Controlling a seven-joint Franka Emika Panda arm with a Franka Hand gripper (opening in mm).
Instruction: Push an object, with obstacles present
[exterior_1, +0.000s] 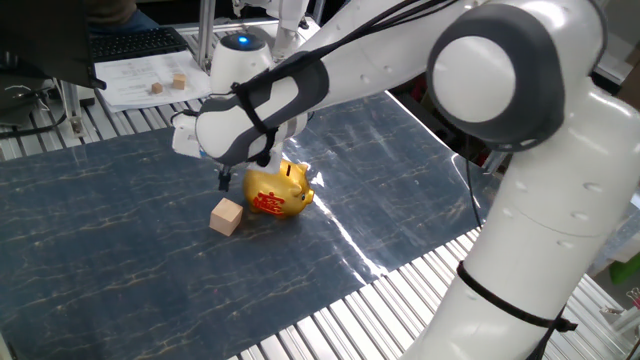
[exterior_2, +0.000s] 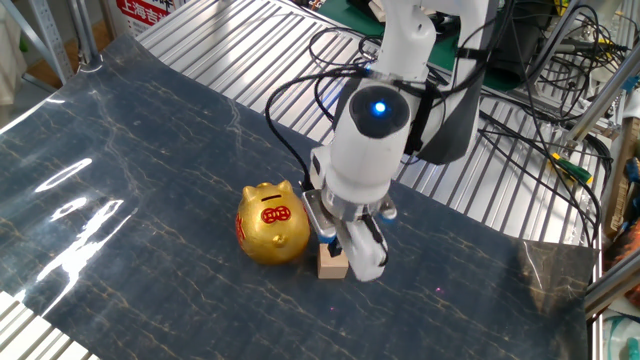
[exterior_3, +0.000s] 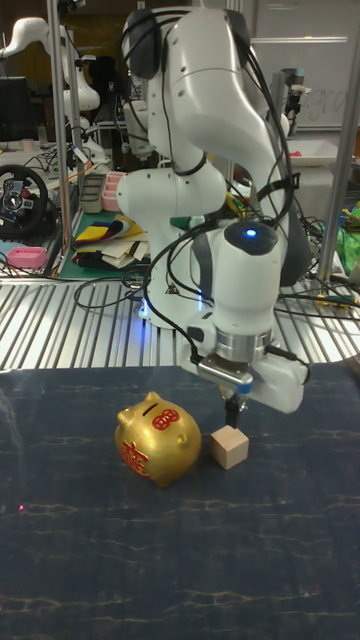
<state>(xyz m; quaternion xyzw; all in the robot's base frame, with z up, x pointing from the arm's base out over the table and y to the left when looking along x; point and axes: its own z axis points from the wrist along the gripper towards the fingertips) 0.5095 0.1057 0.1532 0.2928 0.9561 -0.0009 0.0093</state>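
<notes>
The object, a small light-tan wooden cube (exterior_1: 227, 216) (exterior_2: 333, 264) (exterior_3: 229, 446), rests on the dark blue mat right beside the obstacle, a shiny gold piggy bank (exterior_1: 279, 190) (exterior_2: 272, 223) (exterior_3: 158, 444) with red markings. My gripper (exterior_1: 224, 180) (exterior_2: 358, 252) (exterior_3: 232, 409) hangs just above and behind the cube, clear of it, pointing down. Its fingers look pressed together with nothing between them. In the other fixed view the wrist hides part of the cube.
The blue marbled mat (exterior_1: 120, 270) lies on a slatted metal table (exterior_1: 330, 325). Two similar small cubes sit on white paper (exterior_1: 140, 80) at the back, near a keyboard (exterior_1: 135, 42). Cables (exterior_2: 540, 130) trail behind the arm's base.
</notes>
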